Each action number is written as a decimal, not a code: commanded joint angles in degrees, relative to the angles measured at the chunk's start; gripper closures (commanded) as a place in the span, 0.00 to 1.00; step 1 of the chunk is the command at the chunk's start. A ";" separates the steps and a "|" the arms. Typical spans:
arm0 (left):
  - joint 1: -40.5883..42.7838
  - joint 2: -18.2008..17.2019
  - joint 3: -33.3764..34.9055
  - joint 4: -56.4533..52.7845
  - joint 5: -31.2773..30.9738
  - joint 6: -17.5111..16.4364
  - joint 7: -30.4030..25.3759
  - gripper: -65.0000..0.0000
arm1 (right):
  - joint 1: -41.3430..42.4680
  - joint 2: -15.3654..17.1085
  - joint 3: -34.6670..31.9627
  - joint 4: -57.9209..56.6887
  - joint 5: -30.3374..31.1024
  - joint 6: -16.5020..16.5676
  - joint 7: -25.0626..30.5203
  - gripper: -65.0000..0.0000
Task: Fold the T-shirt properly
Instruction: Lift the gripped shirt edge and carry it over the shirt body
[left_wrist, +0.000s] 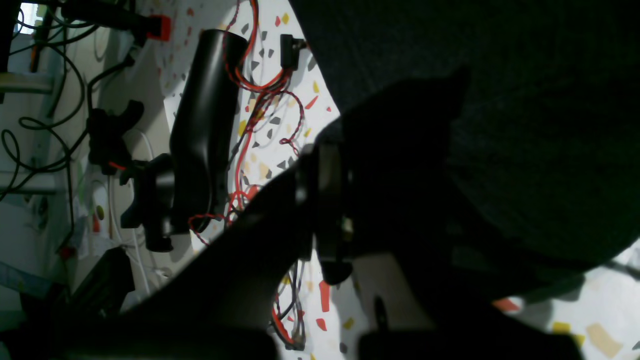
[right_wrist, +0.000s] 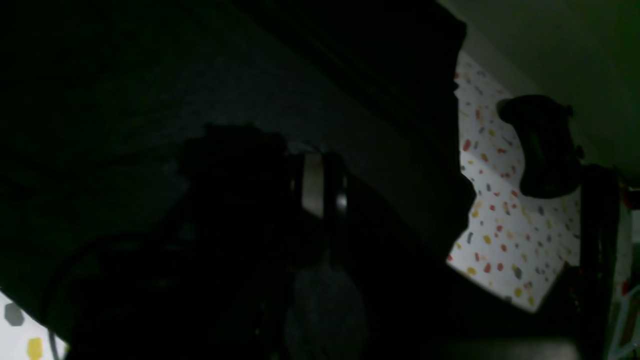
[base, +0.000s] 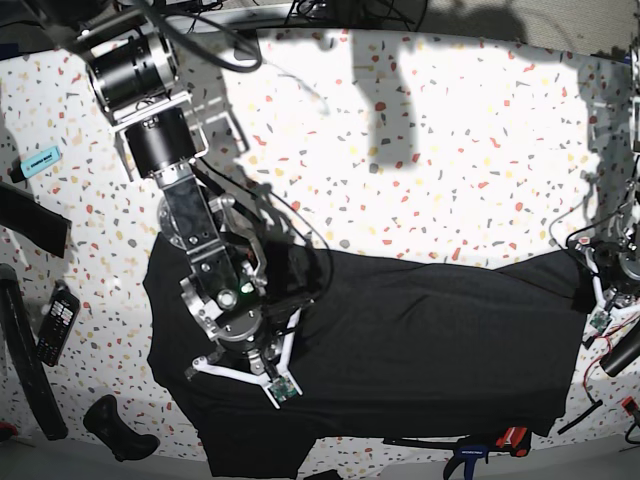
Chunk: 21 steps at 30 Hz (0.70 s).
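Black T-shirt (base: 420, 320) spread flat — only base view shows.

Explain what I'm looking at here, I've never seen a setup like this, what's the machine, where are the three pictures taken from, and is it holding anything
This is a robot with two arms working at a speckled table. One picture looks down from above; the other two come from cameras on each wrist, which is why they are dark and close up. A black T-shirt lies spread across the table. The right gripper, on the overhead picture's left, is shut and down on the cloth. The left gripper is shut too, at the shirt's opposite edge. Whether either actually pinches fabric is too dark to tell. A phone and a blue marker lie off to the side.
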 joint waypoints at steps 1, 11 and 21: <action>-1.73 -1.27 -0.59 0.63 -0.11 0.85 -0.74 1.00 | 1.95 -0.13 0.39 0.81 -0.37 -0.96 1.42 1.00; -1.75 -1.29 -0.59 0.63 -0.09 0.87 3.96 1.00 | 1.95 -0.13 1.44 0.81 -4.66 -8.59 0.59 1.00; -2.56 -1.25 -0.59 0.63 -0.13 -0.81 -9.01 1.00 | 4.37 -0.04 2.58 0.79 1.92 -2.10 2.05 1.00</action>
